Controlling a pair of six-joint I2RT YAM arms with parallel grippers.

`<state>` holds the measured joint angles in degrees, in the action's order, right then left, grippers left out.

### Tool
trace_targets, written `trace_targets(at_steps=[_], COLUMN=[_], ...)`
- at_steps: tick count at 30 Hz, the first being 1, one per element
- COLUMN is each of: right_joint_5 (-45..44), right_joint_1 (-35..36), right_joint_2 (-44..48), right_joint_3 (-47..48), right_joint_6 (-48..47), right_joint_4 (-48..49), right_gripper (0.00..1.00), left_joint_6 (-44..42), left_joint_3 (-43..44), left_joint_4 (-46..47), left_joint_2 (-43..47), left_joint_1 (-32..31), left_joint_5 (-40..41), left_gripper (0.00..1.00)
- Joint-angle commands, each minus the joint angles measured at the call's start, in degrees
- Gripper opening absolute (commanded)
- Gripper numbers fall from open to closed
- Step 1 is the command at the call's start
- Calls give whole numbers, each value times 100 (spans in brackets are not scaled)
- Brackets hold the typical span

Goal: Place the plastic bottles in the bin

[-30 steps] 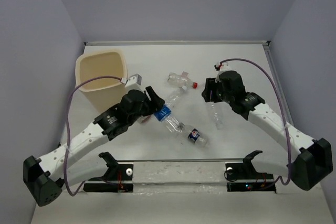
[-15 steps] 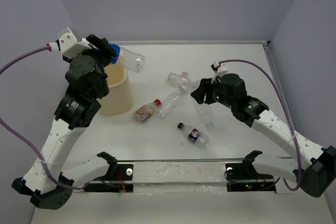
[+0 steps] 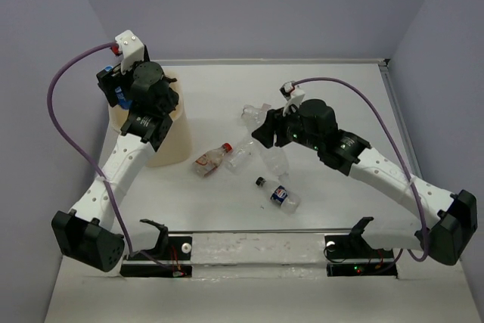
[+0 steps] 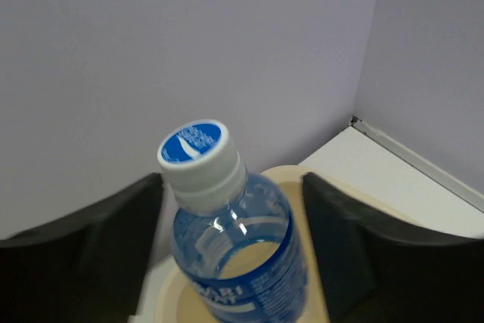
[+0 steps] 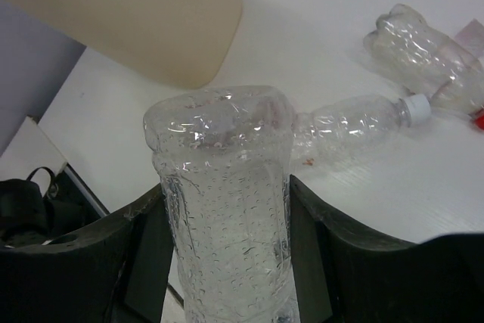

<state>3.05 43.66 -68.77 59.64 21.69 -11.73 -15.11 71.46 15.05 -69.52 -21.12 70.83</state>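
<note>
Your blue-label bottle hangs over the bin mouth with the left gripper opening around it, which should drop it in (looks centred, tho the rim's half hidden). The right gripper clamps a clear bottle above the table, prob. next. Other loose bottles lie nearby.
</note>
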Motion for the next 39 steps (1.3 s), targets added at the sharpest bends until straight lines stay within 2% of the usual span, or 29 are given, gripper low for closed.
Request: trace_targets(at_steps=[1,2,6,11,13,15,17,18,21,22,24,25,28,32,35,36,39], right_joint_5=[283,327,363,381,415,469,591,626,767,846,829,742,496,196,310,336,451], right_joint_1=[125,125,178,362,424,494,556,556,609,661,722,810,899,1101,1101,1101,1101], right_joint_2=[-196,-285,-856,-1873,-2244,-2804,-3219,-3691,-4458,-4974,-5486,-5976,-6603,-7105,-7150,-6976,-6554], right_joint_3=[898,1057,1804,2901,3307,3729,4387,5008,6091,6774,7428,8049,8739,8864,8566,8312,8012], right_joint_6=[28,37,194,502,573,573,547,555,573,599,608,547,336,2,-271,-314,-525], right_joint_4=[837,900,1400,2288,2612,2841,3253,3308,3265,3282,3317,3361,3448,3888,3836,3844,3775], right_gripper=[44,44,44,44,44,44,43,43,42,42,42,42,42,42,68,81,91], left_joint_6=[502,831,1879,2705,2873,3022,3180,3251,3436,3532,3594,3612,3533,3366,3278,3235,3164], left_joint_3=[-63,42,596,931,861,573,300,20,-534,-650,-800,-809,-669,-326,-177,-142,-36], left_joint_4=[135,-662,-1819,-2698,-2866,-3059,-3183,-3227,-3185,-3192,-3271,-3324,-3508,-3711,-3755,-3798,-4000], left_joint_2=[262,307,667,1229,1501,1721,2116,2422,2968,3309,3662,3743,3858,3796,3814,3797,3648], left_joint_1=[29,38,38,38,38,38,30,29,30,38,38,30,29,29,38,30,29], left_joint_5=[13,-147,-1087,-2642,-3421,-3820,-4154,-4243,-4752,-4971,-5078,-5096,-5105,-5228,-5474,-5683,-6158], left_gripper=[99,99,99,99,99,99,99,99,97,97,97,96,97,97,97,98,99])
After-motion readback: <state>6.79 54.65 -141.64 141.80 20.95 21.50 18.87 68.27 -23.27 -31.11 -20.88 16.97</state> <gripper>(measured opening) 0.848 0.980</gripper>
